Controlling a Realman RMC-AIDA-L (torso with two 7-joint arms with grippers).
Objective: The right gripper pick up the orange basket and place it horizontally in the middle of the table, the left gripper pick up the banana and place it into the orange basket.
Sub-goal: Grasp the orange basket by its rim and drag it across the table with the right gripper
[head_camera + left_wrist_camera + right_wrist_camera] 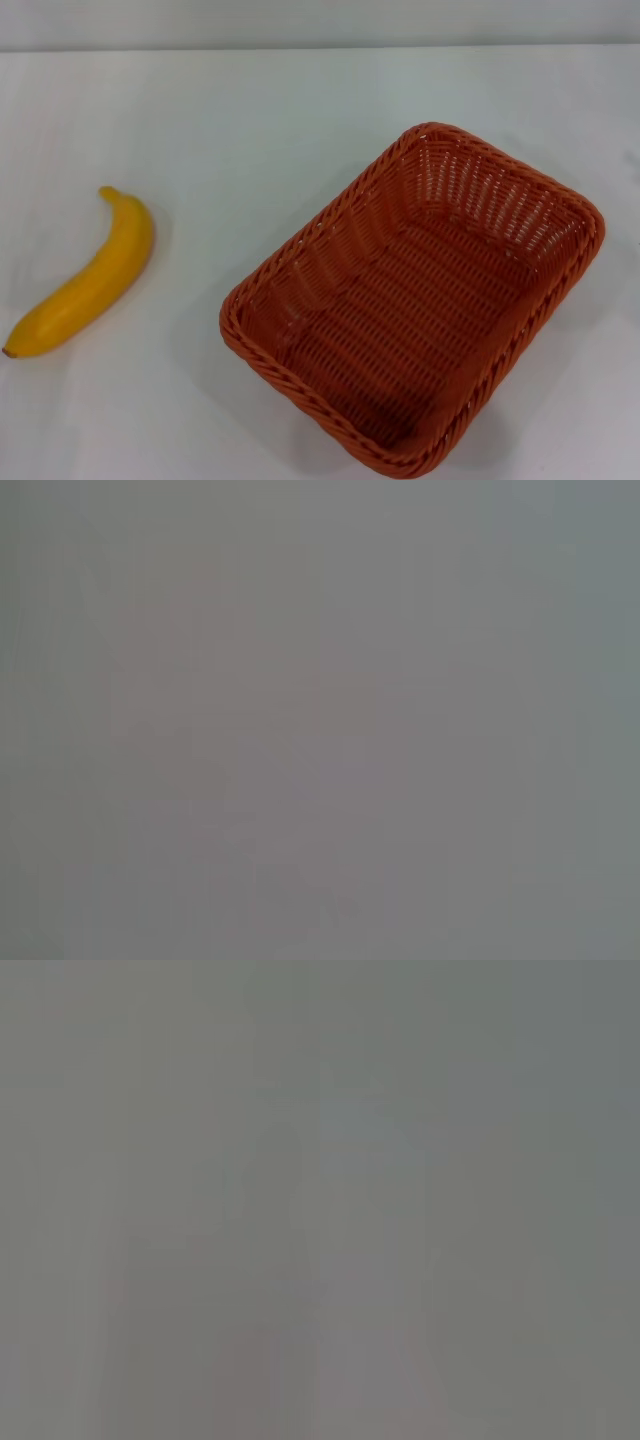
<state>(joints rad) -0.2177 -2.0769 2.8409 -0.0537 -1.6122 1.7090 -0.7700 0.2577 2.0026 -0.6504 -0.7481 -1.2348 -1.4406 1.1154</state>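
Orange basket (415, 305) empty, skewed, at four o'clock on white worktop (250, 120), yellow banana (88, 278) well apart at nine o'clock, neither claw visible, state unknowable.

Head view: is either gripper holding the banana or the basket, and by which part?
Nothing is held. The banana and the orange basket lie apart on the table, with no gripper in view.
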